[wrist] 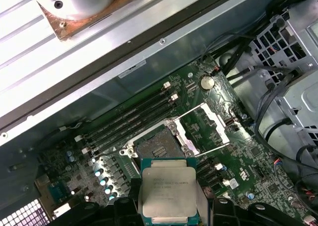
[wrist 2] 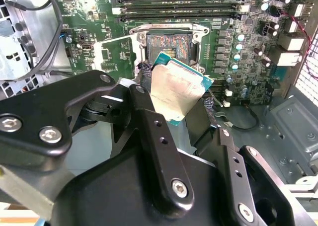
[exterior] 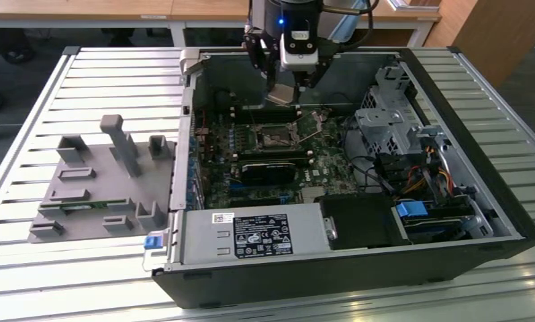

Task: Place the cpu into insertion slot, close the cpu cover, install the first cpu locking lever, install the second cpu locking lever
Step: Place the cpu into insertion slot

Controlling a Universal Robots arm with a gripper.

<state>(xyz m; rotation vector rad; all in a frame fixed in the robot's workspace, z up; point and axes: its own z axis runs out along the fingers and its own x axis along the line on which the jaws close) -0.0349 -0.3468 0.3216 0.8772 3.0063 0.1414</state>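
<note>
- I see the gripper (exterior: 283, 90) up over the open computer case (exterior: 339, 268), clenched on the cpu (exterior: 282, 96), which it carries tilted.
- In the second wrist view the two black fingers (wrist 2: 156, 131) pinch the cpu (wrist 2: 176, 94) by opposite edges. Its lower end shows between them, and the gripper (wrist 2: 176, 109) body blocks the board beneath.
- The cpu is in the air above the green board, near the insertion slot (wrist: 159, 146) and not in it. In the first wrist view the chip (wrist: 168, 193) covers the slot's nearest edge, and its own bottom edge is cut off.
- The cpu cover (wrist: 217, 121) is swung open just beside the slot, with the board showing through its window.
- A thin metal rod (wrist: 213, 149) runs by the cover. I cannot tell which lever it is.
- In the exterior view the slot (exterior: 274, 137) is a small dark square, its contacts too fine to make out.
- A grey fixture (exterior: 88, 201) sits on the slatted table (exterior: 70, 268) at the exterior view's left.
</note>
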